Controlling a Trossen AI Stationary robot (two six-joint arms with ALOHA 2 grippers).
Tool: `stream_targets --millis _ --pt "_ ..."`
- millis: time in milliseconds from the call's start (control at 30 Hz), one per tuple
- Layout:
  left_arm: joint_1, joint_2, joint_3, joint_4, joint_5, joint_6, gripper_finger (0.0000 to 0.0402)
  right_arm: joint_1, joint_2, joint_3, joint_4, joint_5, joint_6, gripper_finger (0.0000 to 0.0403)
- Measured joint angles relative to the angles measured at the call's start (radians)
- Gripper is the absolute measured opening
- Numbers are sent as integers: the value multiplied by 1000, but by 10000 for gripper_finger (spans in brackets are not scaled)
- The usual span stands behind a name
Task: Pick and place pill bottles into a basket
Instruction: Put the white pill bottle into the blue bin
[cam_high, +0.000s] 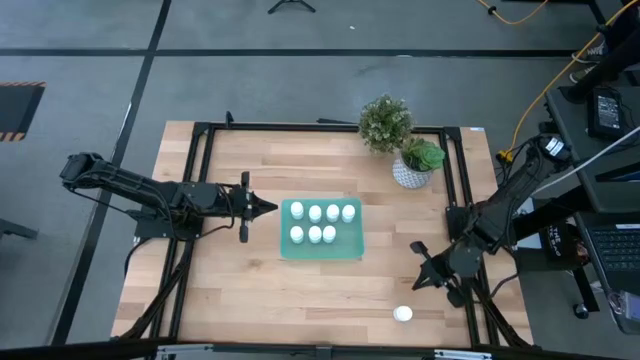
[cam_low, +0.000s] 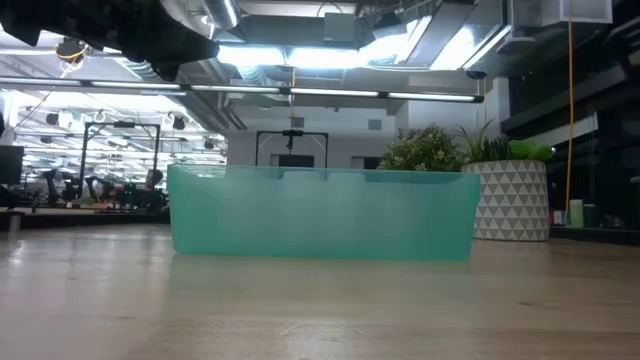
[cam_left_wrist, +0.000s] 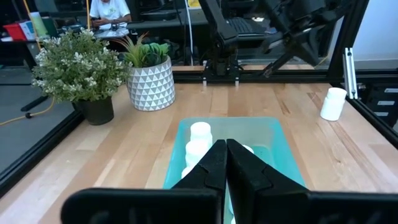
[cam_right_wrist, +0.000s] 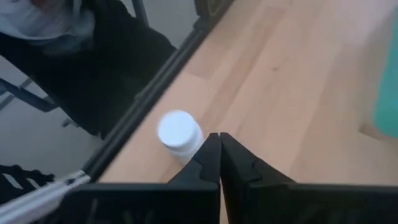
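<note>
The teal basket (cam_high: 320, 243) stands at the table's middle with several white pill bottles (cam_high: 322, 222) upright inside, also in the left wrist view as bottles (cam_left_wrist: 200, 133) in the basket (cam_left_wrist: 273, 140). One more pill bottle (cam_high: 402, 314) stands on its base near the table's front right. My left gripper (cam_high: 272, 207) is shut, level, just left of the basket's left wall; its tips (cam_left_wrist: 225, 149) hold nothing. My right gripper (cam_high: 420, 283) is shut, above the table, tilted down toward the lone bottle (cam_right_wrist: 179, 133), apart from it.
A bushy plant in a dark pot (cam_high: 385, 122) and a white patterned pot (cam_high: 412, 170) stand at the back right. Black frame rails (cam_high: 205, 190) run along the table's sides. Bare wood lies in front of the basket. A person in dark clothes (cam_right_wrist: 93, 56) is beyond the near edge.
</note>
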Motion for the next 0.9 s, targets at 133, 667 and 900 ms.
stream_targets --millis 133,667,900 --pt "0 0 0 0 2 0 2 38 82 67 -13 8 40 0" --pt "0 0 0 -3 2 -1 7 143 285 227 -196 96 229 10" --pt "0 0 0 -6 1 -22 8 104 277 227 -169 114 219 54"
